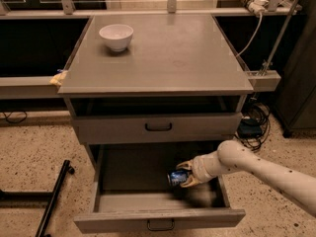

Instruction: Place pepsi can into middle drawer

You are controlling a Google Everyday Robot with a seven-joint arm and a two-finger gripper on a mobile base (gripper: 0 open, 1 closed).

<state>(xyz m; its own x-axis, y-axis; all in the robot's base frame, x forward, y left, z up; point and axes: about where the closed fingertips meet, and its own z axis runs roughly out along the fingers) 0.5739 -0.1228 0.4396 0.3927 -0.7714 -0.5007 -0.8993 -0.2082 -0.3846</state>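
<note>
The pepsi can (pixel 177 177), blue with silver ends, lies on its side inside the open middle drawer (pixel 158 217), right of the tray's centre. My gripper (pixel 183 174) reaches in from the right on a cream arm and its fingers sit above and below the can, closed on it. The can is low in the tray; I cannot tell whether it touches the floor. The upper grey drawer front (pixel 158 127) is shut above it.
A white bowl (pixel 116 36) stands at the back left of the cabinet top (pixel 168 58). A black stand leg (pixel 52 196) lies on the speckled floor at left. Cables and a dark box (pixel 249 127) sit right of the cabinet.
</note>
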